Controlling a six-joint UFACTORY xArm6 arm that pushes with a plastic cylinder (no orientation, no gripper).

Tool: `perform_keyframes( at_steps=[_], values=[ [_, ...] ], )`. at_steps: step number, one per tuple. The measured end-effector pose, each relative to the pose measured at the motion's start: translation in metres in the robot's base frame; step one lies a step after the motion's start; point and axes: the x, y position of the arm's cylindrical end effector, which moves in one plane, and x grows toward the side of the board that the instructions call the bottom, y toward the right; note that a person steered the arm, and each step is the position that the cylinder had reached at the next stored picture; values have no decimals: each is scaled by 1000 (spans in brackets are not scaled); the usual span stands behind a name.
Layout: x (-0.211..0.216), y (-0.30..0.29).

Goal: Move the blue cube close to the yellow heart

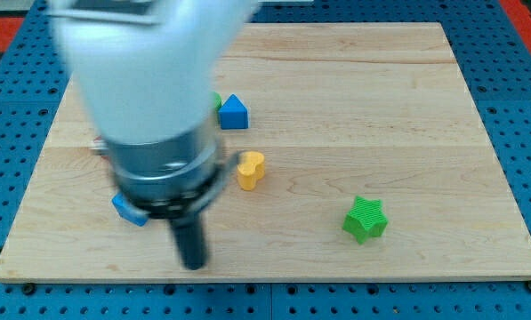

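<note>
Judging from the layout, the task is unfinished: the small blue plastic cube (129, 211) lies just beside my tip (194, 264), toward the view's upper left, half hidden by the arm, while the yellow plastic heart (250, 170) sits above-right of the tip, apart from the cube. The end effector is a plain rod, without jaws to part or clamp. No containers stand on the pale wooden counter (443, 133).

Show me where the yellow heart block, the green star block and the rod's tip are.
yellow heart block (250, 170), camera view, front face.
green star block (366, 218), camera view, top face.
my tip (193, 263), camera view, rod's very end.
</note>
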Motion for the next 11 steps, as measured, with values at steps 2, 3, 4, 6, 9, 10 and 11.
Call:
perform_keyframes(
  at_steps=[2,3,4,6,9,10,11],
  values=[
    [-1,-172],
    [-5,-197],
    [-8,-196],
    [-47,-149],
    [-56,-74],
    [-55,-83],
    [-61,-29]
  ],
)
